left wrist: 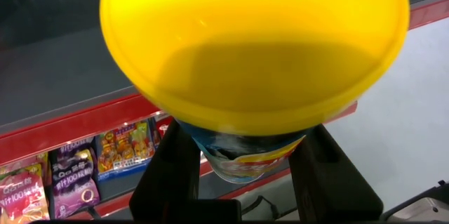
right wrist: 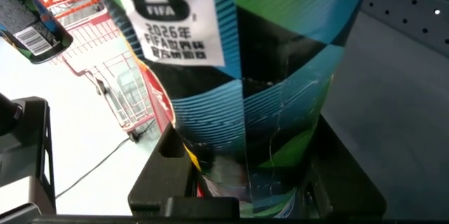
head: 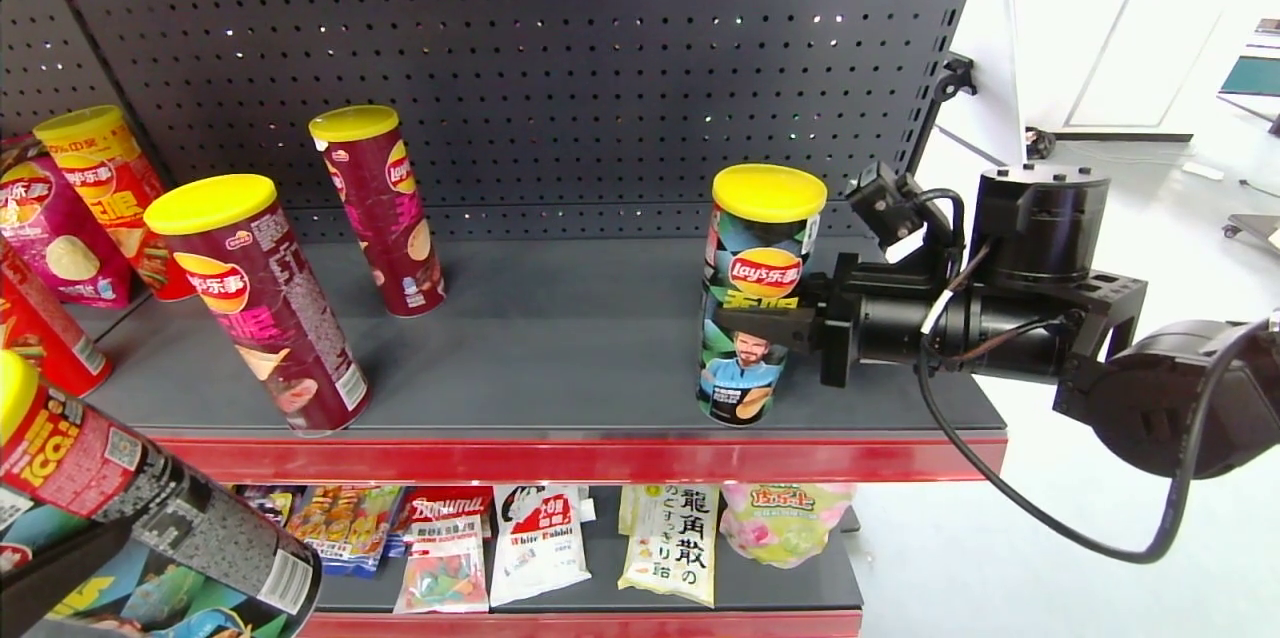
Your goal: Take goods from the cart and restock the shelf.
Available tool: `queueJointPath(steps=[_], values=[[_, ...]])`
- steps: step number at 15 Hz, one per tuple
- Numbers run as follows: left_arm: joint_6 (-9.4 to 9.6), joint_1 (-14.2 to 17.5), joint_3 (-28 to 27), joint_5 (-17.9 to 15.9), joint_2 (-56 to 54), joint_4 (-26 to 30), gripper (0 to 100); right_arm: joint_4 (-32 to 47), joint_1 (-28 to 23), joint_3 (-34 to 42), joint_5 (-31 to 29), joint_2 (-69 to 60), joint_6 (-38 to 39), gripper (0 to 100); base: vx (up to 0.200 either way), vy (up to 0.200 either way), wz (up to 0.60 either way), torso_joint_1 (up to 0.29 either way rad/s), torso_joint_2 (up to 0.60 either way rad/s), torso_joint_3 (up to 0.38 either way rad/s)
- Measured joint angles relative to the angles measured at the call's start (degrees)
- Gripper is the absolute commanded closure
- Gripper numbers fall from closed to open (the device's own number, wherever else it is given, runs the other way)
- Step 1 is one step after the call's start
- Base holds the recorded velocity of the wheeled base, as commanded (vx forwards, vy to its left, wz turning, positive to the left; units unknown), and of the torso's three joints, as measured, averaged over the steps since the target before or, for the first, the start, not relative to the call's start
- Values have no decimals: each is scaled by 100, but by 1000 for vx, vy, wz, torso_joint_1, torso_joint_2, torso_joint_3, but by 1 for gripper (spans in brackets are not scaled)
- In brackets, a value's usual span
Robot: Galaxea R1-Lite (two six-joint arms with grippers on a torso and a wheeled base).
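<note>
My left gripper (left wrist: pixel 245 143) is closed on a yellow-lidded can (left wrist: pixel 252 41): in the left wrist view both black fingers (left wrist: pixel 168 175) press its bluish wall just below the lid. On the shelf (head: pixel 560 338), from the left, stand an orange can (head: pixel 100 178), a front maroon can (head: pixel 265 308) near the red front lip (head: pixel 580 458), and a rear maroon can (head: pixel 380 208) closer to the pegboard (head: pixel 600 68); the two maroon cans are well apart. A bare stretch of deck follows. Near the shelf's right end the green-and-blue can (head: pixel 765 248) is upright, and its base appears to rest on the deck just behind the lip. My right gripper (head: pixel 748 323) is clamped across its wall from the right side at about mid-height. The right wrist view shows that wall between my two fingers, with the cart (right wrist: pixel 119 97) on the floor beyond. Handling assessment: this is probably a light paperboard tube, stiff along its axis but easily dented across the wall, with brittle contents. The glossy print is likely slippery. The tall, narrow form will tip readily on release. Recommended hold: mid-height on the wall, opposing sides, moderate force only. Avoid the snap-on lid, which may pop off under load.
</note>
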Motion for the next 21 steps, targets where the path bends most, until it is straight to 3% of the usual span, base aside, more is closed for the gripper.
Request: queueJointPath(steps=[9,10,21], values=[[-5,2,4,0,2,2,100,4,-12,72,11,22,-133,100,0,0,0,0,0,0],[-5,0,4,0,0,2,100,4,-12,72,12,28,-144,0,0,0,0,0,0,0],[-5,2,6,-5,-17,5,100,11,-130,328,6,-127,-172,0,0,0,0,0,0,0]])
